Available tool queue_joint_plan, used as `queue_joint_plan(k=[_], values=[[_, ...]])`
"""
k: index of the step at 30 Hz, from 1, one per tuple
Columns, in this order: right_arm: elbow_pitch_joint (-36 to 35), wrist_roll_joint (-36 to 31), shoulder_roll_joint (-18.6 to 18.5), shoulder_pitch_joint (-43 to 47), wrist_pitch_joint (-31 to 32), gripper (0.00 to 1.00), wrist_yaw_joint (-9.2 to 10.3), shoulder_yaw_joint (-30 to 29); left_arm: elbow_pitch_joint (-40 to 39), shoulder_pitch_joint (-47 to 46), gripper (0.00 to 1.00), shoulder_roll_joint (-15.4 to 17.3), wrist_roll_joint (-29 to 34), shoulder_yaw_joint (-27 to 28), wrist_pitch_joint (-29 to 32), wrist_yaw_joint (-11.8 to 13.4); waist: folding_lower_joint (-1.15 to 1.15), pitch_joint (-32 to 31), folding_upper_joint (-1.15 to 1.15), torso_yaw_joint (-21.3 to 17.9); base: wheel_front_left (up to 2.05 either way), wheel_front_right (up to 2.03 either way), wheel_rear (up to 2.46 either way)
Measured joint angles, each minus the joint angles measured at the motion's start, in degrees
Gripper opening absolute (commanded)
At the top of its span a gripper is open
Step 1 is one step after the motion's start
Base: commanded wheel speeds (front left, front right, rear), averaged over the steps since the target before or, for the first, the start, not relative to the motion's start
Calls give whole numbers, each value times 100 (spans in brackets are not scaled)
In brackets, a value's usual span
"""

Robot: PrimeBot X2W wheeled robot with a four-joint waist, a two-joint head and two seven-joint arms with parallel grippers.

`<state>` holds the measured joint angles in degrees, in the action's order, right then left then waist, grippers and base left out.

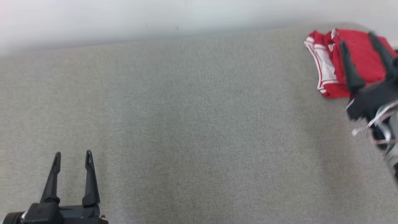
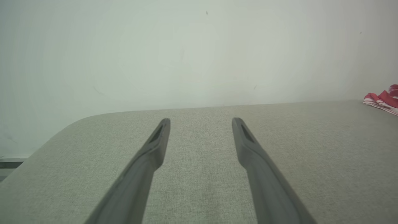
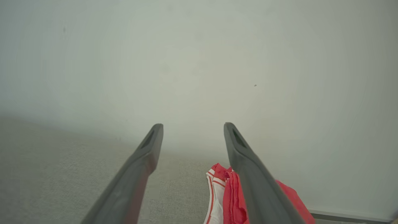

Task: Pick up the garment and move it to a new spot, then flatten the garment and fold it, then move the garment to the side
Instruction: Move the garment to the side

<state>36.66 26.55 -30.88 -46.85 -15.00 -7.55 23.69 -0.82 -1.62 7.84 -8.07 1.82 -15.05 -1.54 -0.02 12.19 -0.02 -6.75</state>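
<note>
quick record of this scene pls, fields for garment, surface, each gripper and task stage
garment: red with white trim, lying in a compact bundle at the far right
surface: grey fabric, pale wall behind it
left gripper: lower left, jaws open, nothing between them, far from the garment
right gripper: over the garment, jaws open; contact unclear, image blurred
task stage: garment looks folded and already at the side
</note>
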Motion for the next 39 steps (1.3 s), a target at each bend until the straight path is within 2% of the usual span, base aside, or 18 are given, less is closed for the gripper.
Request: queue_joint_plan(k=[5,14,18,24,29,39], values=[[-590,-89,269,988,-10,100,0,-493,125,37,100,-32,-12,-21,0,-55,0,-335,0,139,0,0,0],[-1648,-495,990,2698,-9,100,0,-1525,257,163,100,-102,-58,44,1,-93,1,-702,1,382,0,0,0],[-2136,-682,1332,3331,42,100,0,-1806,325,226,100,-122,-59,60,0,-103,2,-846,1,415,0,0,0],[-2851,-1104,1848,4125,134,100,0,-2035,443,257,100,-143,-56,58,0,-147,2,-1005,1,460,0,0,0],[-3138,-1339,2246,4678,193,100,0,-2153,561,315,100,-148,2,60,0,-147,2,-1115,2,507,0,0,0],[-3192,-1501,2519,4941,189,100,0,-2172,709,420,100,-179,24,74,0,-143,2,-1260,1,540,0,0,0]])
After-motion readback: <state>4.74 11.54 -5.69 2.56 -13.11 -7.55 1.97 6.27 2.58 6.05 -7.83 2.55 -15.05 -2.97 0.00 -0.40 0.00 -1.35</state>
